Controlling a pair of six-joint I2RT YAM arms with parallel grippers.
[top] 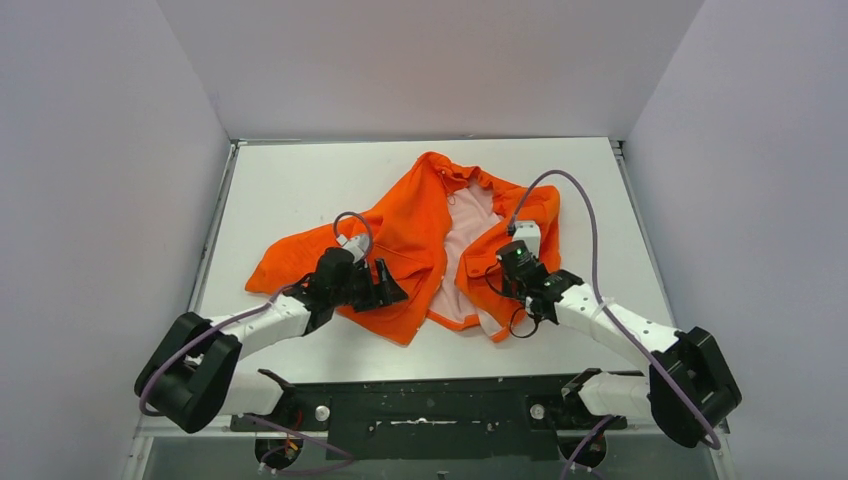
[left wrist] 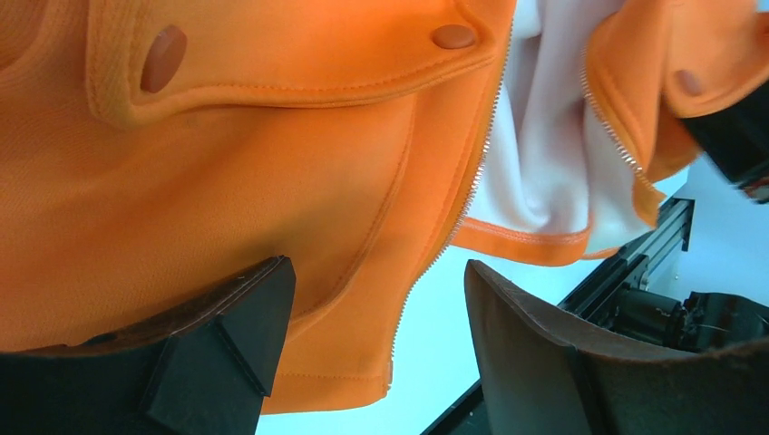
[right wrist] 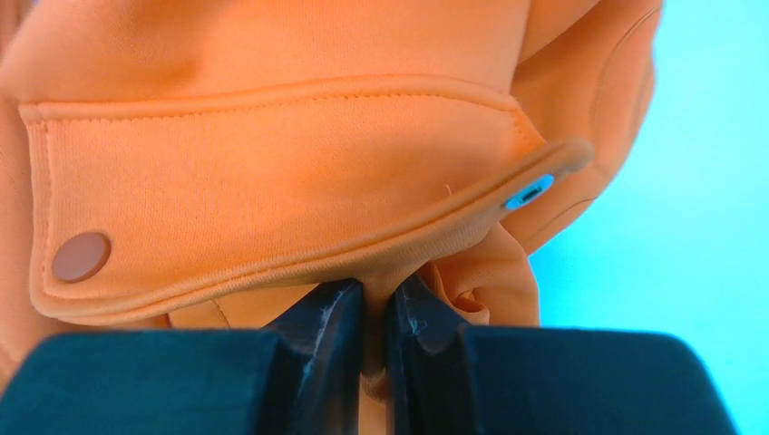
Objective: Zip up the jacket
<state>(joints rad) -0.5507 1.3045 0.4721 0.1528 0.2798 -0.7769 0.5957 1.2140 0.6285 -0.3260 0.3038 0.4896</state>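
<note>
The orange jacket (top: 410, 240) lies open on the white table, pale pink lining (top: 468, 255) showing down the middle. My left gripper (top: 385, 290) is open over the jacket's left front panel near the hem. In the left wrist view its fingers (left wrist: 245, 335) straddle the hem corner (left wrist: 363, 362) and the light zipper teeth (left wrist: 426, 267), without gripping. My right gripper (top: 512, 268) is shut on a fold of the right front panel. In the right wrist view the fabric (right wrist: 376, 317) is pinched just below a flap pocket (right wrist: 272, 190) with a snap (right wrist: 80, 256).
The table's (top: 300, 180) front edge and a black rail (top: 440, 395) lie just below the jacket hem. White walls close in the left, right and back. The jacket's left sleeve (top: 285, 262) stretches toward the left edge.
</note>
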